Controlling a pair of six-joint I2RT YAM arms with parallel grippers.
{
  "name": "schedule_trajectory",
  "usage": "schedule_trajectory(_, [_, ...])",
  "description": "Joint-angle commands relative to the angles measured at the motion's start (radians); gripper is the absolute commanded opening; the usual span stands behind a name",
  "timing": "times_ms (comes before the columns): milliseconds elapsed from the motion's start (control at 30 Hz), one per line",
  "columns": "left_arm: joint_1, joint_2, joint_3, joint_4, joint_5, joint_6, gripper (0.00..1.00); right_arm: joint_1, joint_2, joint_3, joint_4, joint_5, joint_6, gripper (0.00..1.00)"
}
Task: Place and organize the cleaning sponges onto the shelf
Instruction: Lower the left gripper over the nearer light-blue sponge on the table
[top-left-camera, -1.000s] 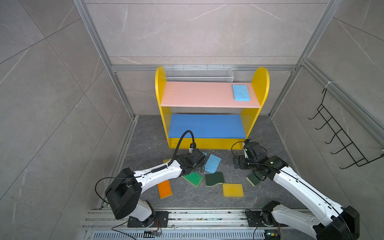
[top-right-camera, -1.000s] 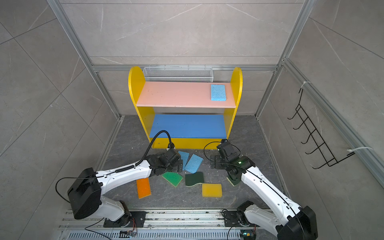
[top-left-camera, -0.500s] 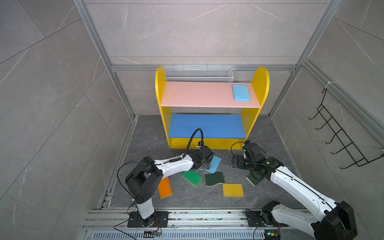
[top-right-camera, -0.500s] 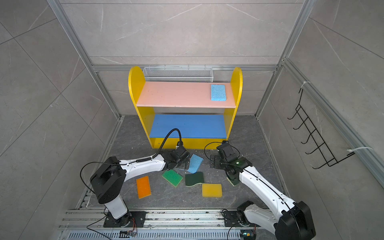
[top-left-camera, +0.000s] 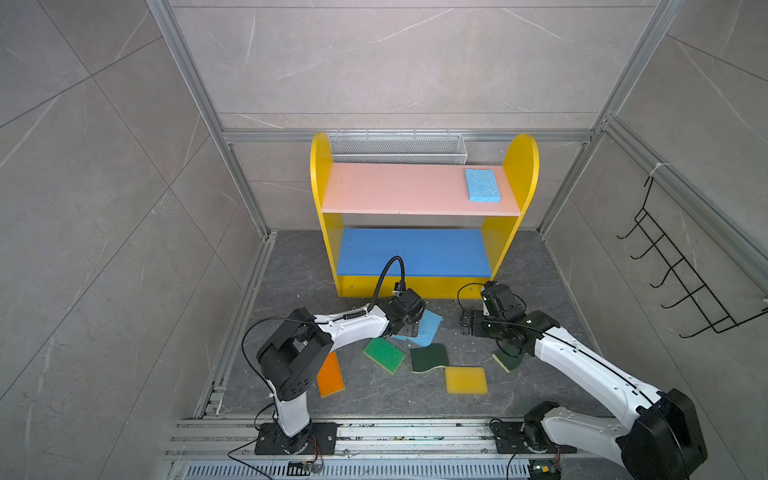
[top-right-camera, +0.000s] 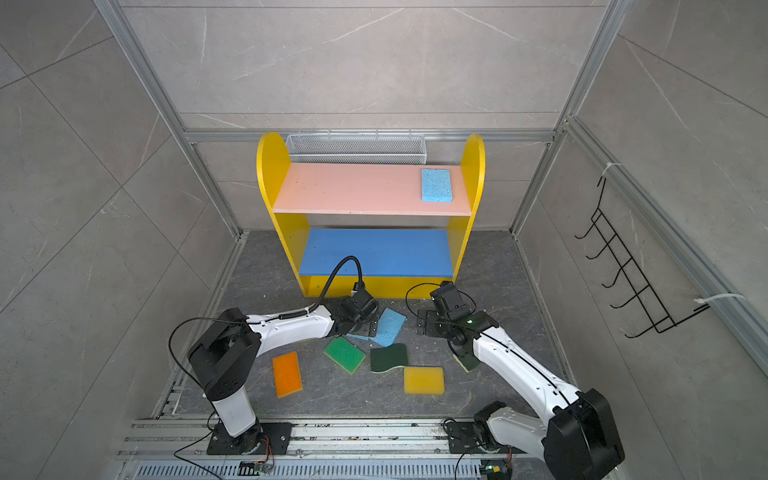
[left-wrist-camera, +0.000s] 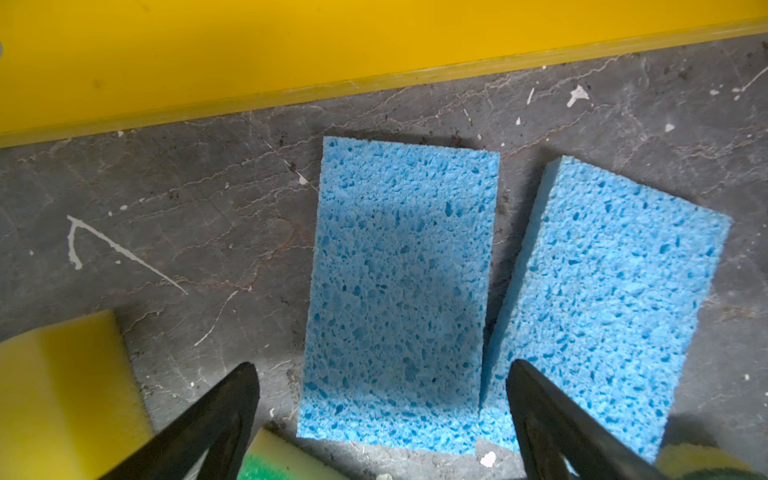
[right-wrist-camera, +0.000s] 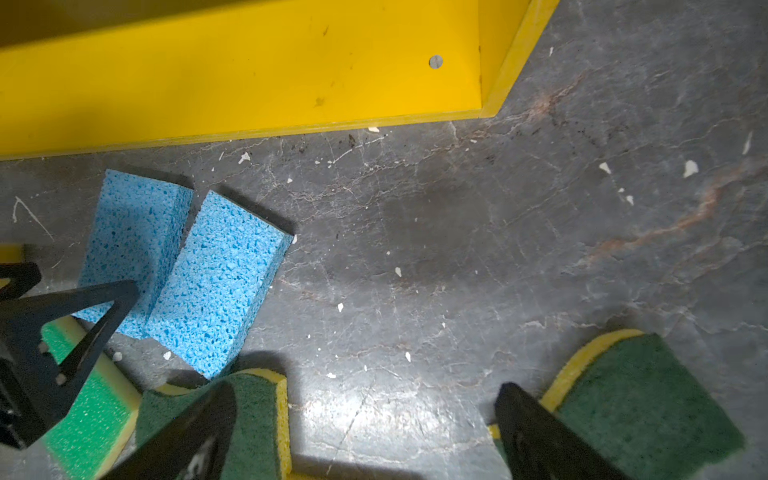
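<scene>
Shelf (top-left-camera: 521, 166) stood at the back of the floor. Its pink top board (top-left-camera: 395, 187) carried one light blue shelf sponge (top-left-camera: 482, 185), flat at the right end, just beside the rounded side panel. Long axis ran front to back, one short edge facing my bases. Blue middle board (top-left-camera: 411, 253) sat below. A white mesh basket (top-left-camera: 397, 148) sat behind the top board, against the wall.

The other sponges lay flat on the dark floor before the shelf's yellow bottom front.
- Blue sponge A (left-wrist-camera: 401, 282) and blue sponge B (left-wrist-camera: 602, 316): both long axes pointed at the shelf front. B slanted off from A, near ends touching, far ends apart.
- Bright green sponge (top-left-camera: 384, 354), lying diagonally. Dark green scourer (top-left-camera: 428, 358) just beside it.
- Yellow sponge (top-left-camera: 466, 380), long axis side to side, just beside the scourer's corner.
- Orange sponge (top-left-camera: 330, 375), apart from the rest, near my left elbow, long axis roughly front to back.
- Second scourer (top-left-camera: 508, 360), partly under my right arm.
- Second yellow sponge (left-wrist-camera: 62, 395), seen mostly in the left wrist view.

My left gripper (left-wrist-camera: 382, 368) hung low with jaws wide apart, straddling A's near end, one finger over B, gripping nothing. Whether the tips touched the floor, I could not tell.

My right gripper (right-wrist-camera: 365, 388) was also spread wide, empty, over bare floor between the two scourers.
</scene>
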Motion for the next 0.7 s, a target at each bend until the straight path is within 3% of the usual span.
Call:
schedule_trajectory(0, [0.006, 0.017, -0.002, 0.038, -0.011, 0.023, 0.95, -0.005, 0.012, -0.026, 0.028, -0.03, 0.032, 0.99])
schedule_trajectory(667, [0.008, 0.098, -0.003, 0.049, -0.053, -0.018, 0.94, -0.006, -0.008, -0.051, 0.033, -0.062, 0.045, 0.99])
